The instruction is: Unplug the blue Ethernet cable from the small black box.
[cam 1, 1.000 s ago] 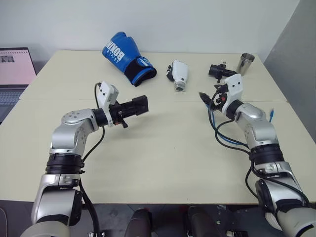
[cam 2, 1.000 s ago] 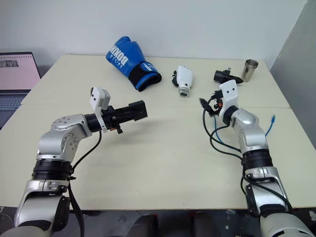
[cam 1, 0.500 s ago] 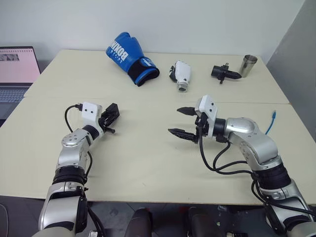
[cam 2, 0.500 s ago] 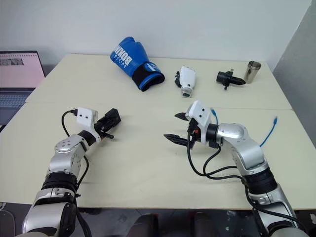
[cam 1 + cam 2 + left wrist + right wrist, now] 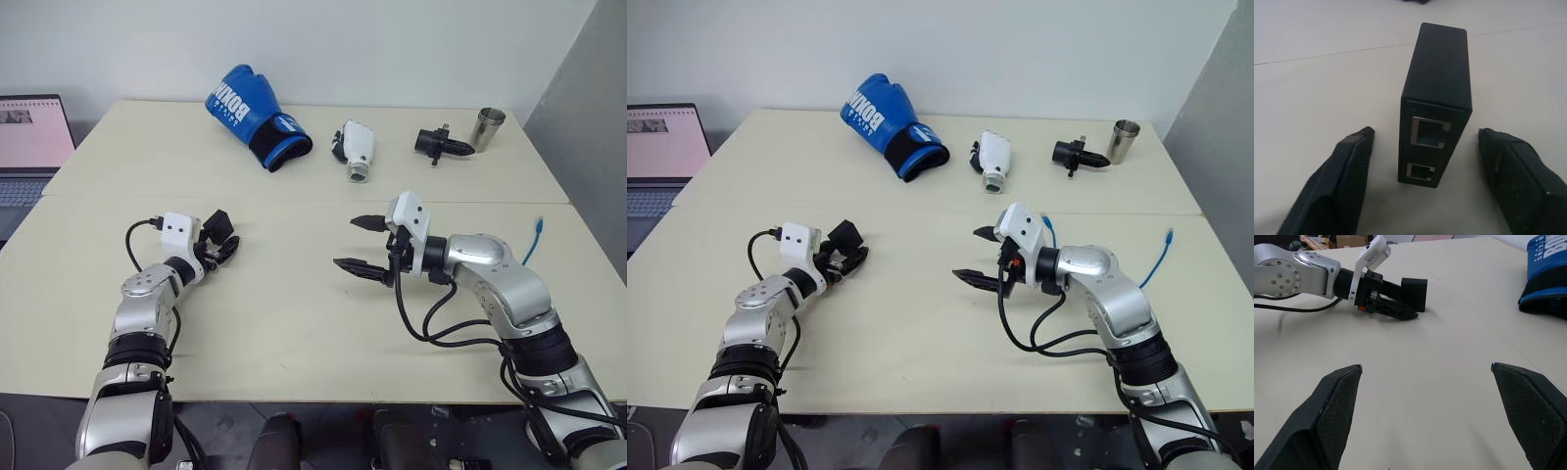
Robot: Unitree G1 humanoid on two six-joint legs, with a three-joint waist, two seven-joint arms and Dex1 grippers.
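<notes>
Apparently complete: the small black box (image 5: 1434, 100) stands on the surface (image 5: 294, 313) with both ports empty between the left gripper (image 5: 1435, 181) fingers, spread apart, while the blue Ethernet cable (image 5: 532, 241) lies well apart, beyond the right gripper (image 5: 359, 244), fingers also spread.

Wide bare table (image 5: 294, 323) between the left gripper (image 5: 223, 240) and right gripper (image 5: 358, 245); small black box (image 5: 1436, 98) standing in the left one's open gap. Far edge blocked by boxing glove (image 5: 250, 113), white gadget (image 5: 355, 147), black gadget (image 5: 439, 144), metal cup (image 5: 485, 127)

A lab or office: plain beige table (image 5: 294, 323), laptop (image 5: 29, 137), white wall (image 5: 343, 39).
</notes>
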